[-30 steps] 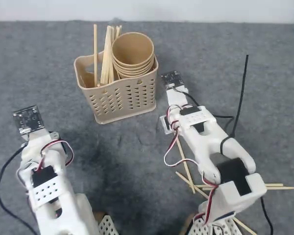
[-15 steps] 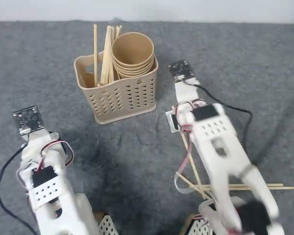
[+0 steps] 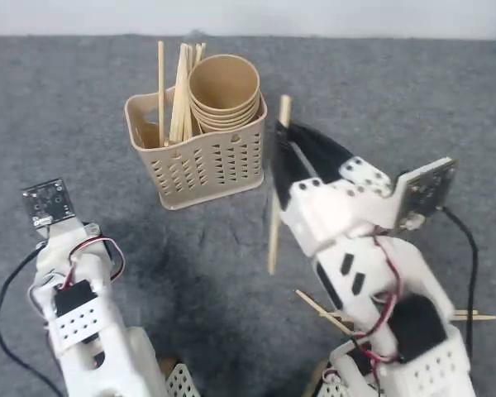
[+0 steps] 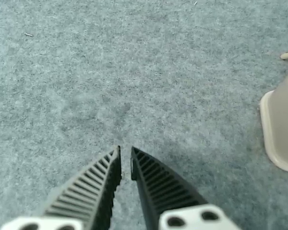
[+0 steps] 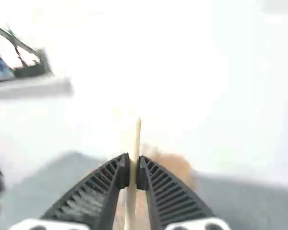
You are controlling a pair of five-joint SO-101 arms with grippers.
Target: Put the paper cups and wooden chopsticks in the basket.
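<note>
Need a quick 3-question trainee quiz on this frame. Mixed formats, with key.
1. True or false: the right gripper is shut on a chopstick lifted off the table.
2. Where is the stack of paper cups? A: standing in the basket. B: tipped over beside it. C: held by an arm.
3. Fill in: the left gripper holds ____.

Key: 1 true; 2 A; 3 nothing.
</note>
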